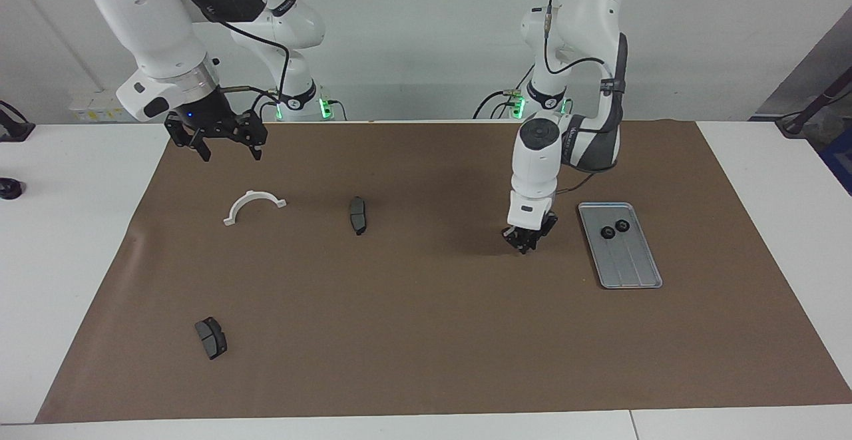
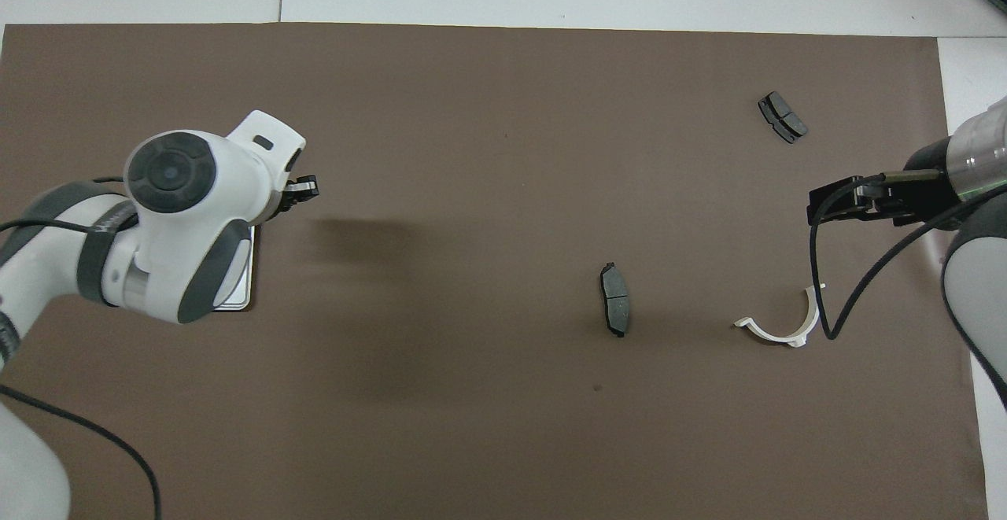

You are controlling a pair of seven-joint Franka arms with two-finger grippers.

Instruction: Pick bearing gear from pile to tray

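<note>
The silver tray point(image 1: 629, 263) lies on the brown mat toward the left arm's end and holds two small black gears point(image 1: 608, 232) point(image 1: 623, 225). My left gripper point(image 1: 529, 240) hangs low over the mat beside the tray; any gear in it is hidden. In the overhead view my left gripper point(image 2: 303, 189) shows, and the arm covers the tray except one corner point(image 2: 236, 300). My right gripper point(image 1: 229, 150) is open and empty, raised over the mat by the white half-ring bracket point(image 1: 255, 206). No loose gear shows on the mat.
One dark brake-pad piece point(image 1: 358, 215) lies mid-mat, and another point(image 1: 211, 337) lies farther from the robots at the right arm's end. The overhead view shows the bracket point(image 2: 783, 323), both pads point(image 2: 615, 309) point(image 2: 782, 117) and my right gripper point(image 2: 822, 204).
</note>
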